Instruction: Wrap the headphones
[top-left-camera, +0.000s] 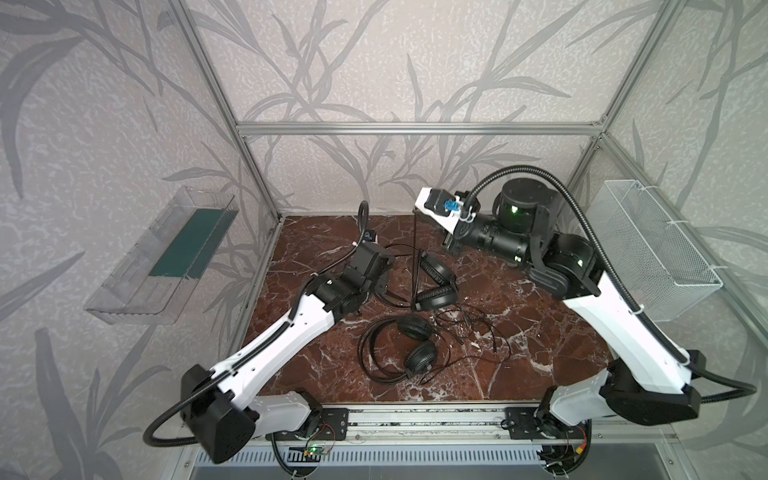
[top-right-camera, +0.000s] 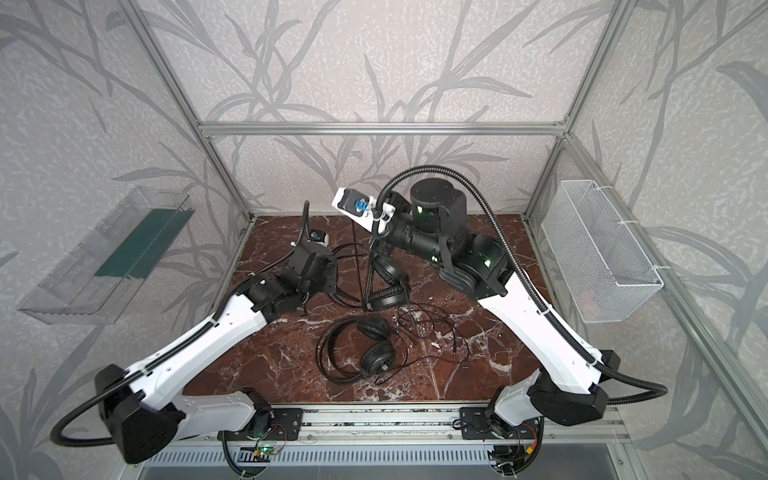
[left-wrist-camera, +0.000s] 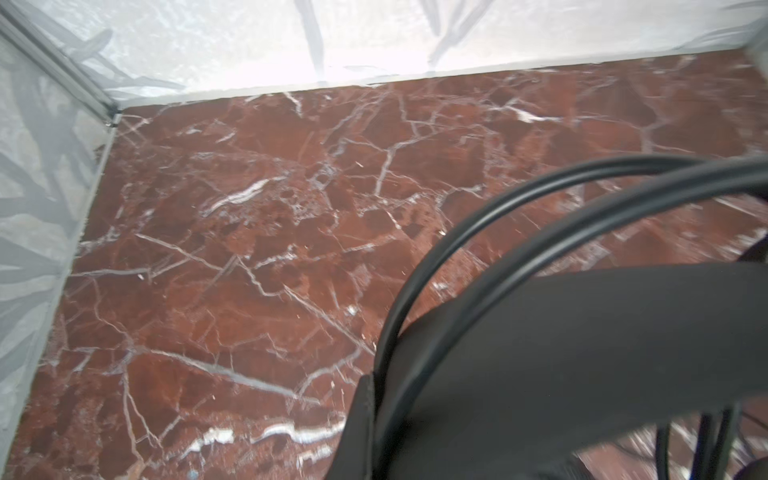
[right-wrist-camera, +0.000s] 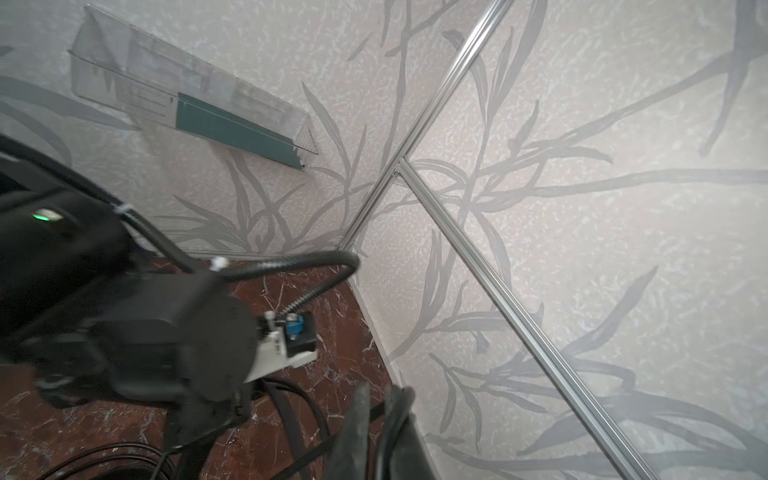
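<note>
While our left gripper (top-left-camera: 374, 284) clamps the far headset (top-left-camera: 436, 297) by its headband (left-wrist-camera: 478, 232) as an anchor, our right gripper (right-wrist-camera: 382, 399) pinches the cable (top-left-camera: 415, 257) taut overhead, ready for winding.

2 black over-ear headsets on the surface (top-left-camera: 540, 353). Far headset (top-left-camera: 436, 298): mid-surface, tipped up on edge, round earcups stacked close, double-wire headband (left-wrist-camera: 498, 216) arcing left, lifted off the marble. Its cable (top-left-camera: 415, 249) runs straight up, taut. Near headset (top-left-camera: 422, 358): lies flat just in front, headband loop to the left. Loose cable (top-left-camera: 478, 336) tangled in loops just right of both
</note>
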